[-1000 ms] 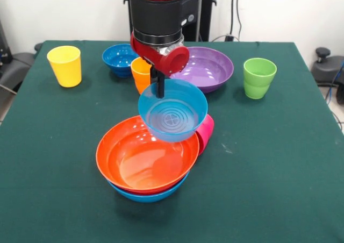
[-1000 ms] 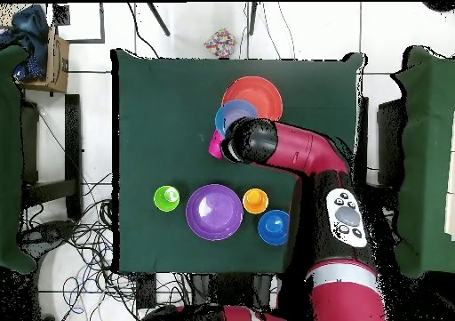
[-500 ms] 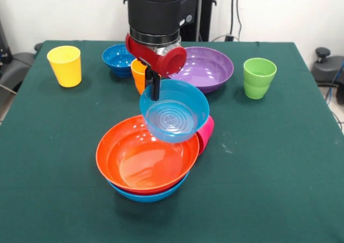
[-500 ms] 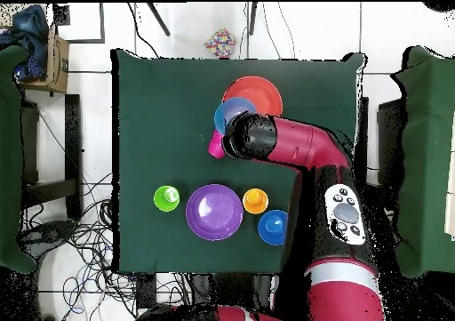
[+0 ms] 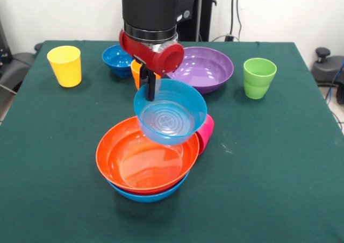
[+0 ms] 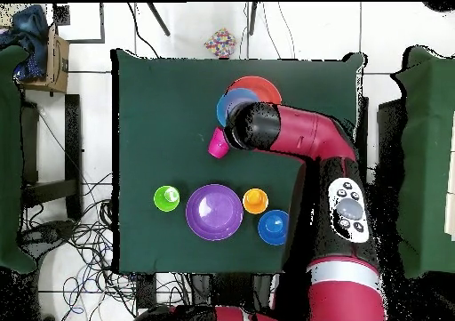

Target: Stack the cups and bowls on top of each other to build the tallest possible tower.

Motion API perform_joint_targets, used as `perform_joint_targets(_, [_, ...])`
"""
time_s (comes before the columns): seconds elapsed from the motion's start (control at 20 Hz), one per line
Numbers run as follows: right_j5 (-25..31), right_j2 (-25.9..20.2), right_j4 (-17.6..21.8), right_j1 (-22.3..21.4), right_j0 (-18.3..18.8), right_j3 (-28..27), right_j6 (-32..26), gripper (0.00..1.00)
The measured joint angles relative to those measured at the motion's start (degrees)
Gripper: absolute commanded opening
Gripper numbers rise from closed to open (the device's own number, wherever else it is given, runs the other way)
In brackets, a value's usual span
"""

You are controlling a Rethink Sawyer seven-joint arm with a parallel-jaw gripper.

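The claw [image 5: 150, 90] is closed on the far rim of the small light-blue bowl [image 5: 171, 113], holding it in the air above the large orange bowl [image 5: 144, 158], which is nested in a light-blue bowl [image 5: 148, 195] on the counter [image 5: 269, 162]. The held bowl is judged light, rigid and slippery; a rim pinch is the workable hold. Its mouth faces up, tilted toward the camera; being round, it has no long axis

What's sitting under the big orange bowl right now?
A light-blue bowl shows beneath the big orange bowl, with a thin reddish rim between them. Anything else under there is covered.
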State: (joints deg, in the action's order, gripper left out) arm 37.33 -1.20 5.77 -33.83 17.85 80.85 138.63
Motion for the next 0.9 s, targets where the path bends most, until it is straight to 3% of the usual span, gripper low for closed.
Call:
perform_joint_targets(0.4, [3.12, -0.01, 0.26, 0.11, 0.01, -3.99, 0.00, 0.00])
perform_joint_targets(0.9, [3.13, -0.01, 0.44, 0.30, 0.08, -5.12, 0.00, 0.00])
